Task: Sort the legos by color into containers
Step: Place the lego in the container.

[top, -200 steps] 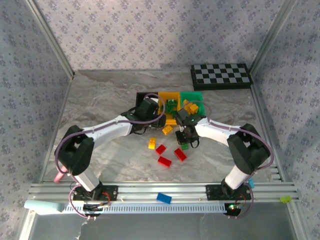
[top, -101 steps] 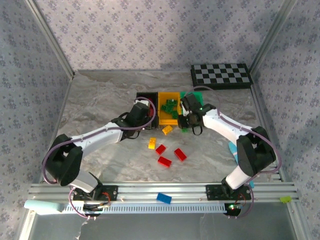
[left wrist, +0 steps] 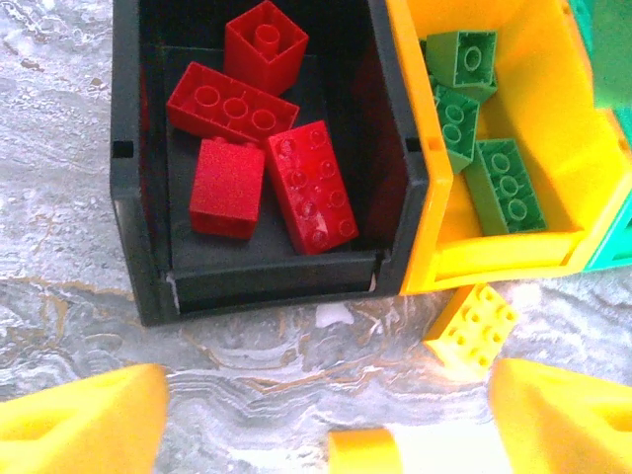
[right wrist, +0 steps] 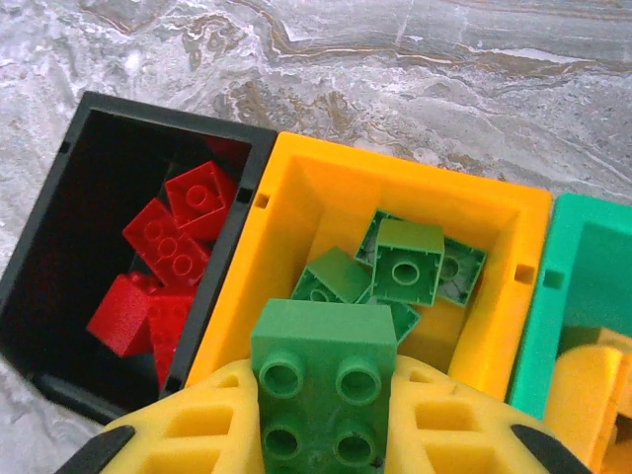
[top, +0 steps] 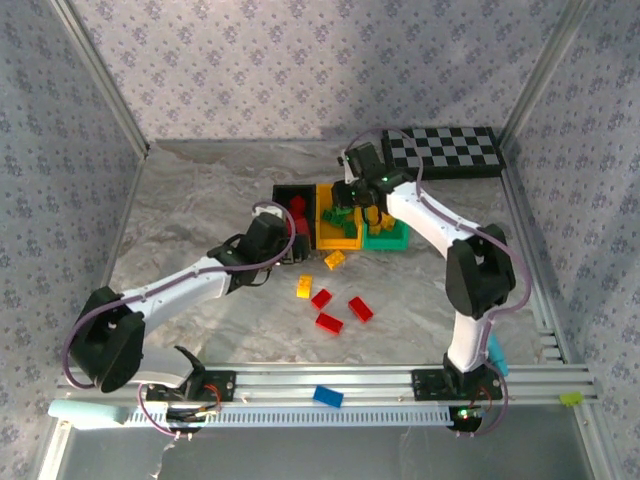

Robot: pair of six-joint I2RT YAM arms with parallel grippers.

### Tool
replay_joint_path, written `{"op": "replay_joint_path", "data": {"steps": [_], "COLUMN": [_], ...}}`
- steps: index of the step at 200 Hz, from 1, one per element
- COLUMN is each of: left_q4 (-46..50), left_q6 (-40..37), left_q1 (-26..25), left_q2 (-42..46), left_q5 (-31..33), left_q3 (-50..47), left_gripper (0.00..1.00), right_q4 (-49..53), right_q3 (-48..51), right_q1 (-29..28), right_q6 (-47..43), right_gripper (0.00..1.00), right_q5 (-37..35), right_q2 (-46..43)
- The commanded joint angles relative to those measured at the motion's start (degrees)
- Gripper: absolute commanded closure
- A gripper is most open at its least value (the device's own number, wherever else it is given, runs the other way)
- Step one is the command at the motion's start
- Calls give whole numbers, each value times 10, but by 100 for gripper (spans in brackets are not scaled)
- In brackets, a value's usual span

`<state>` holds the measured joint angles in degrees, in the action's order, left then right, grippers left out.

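Right wrist view: the right hand is clamped on a green brick, held over the yellow-orange bin, which has more green bricks inside. The black bin joined to that bin's left holds red bricks. The green bin on its right holds yellow bricks. The left hand, fingers spread wide and holding nothing, hovers near-left of the yellow-orange bin. Loose red bricks and loose yellow bricks lie on the worktop in front of it.
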<state>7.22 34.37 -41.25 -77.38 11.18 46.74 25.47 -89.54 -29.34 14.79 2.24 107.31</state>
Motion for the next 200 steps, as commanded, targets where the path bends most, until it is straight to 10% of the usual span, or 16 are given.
{"op": "replay_joint_path", "data": {"steps": [1,48,200], "left_q4": [-15,-2,166], "left_q6": [4,-30,-91], "left_q1": [1,-16,-169], "left_q2": [14,-3,-149], "left_q5": [-26,-75,-23], "left_q3": [-11,-2,144], "left_gripper": [9,10,24], "right_q4": [16,42,-223], "right_q3": [-49,-70,301], "right_q1": [4,4,-48], "right_q6": [-22,-27,-38], "right_gripper": [73,45,44], "right_q5": [-13,-3,-24], "right_q2": [26,47,-117]}}
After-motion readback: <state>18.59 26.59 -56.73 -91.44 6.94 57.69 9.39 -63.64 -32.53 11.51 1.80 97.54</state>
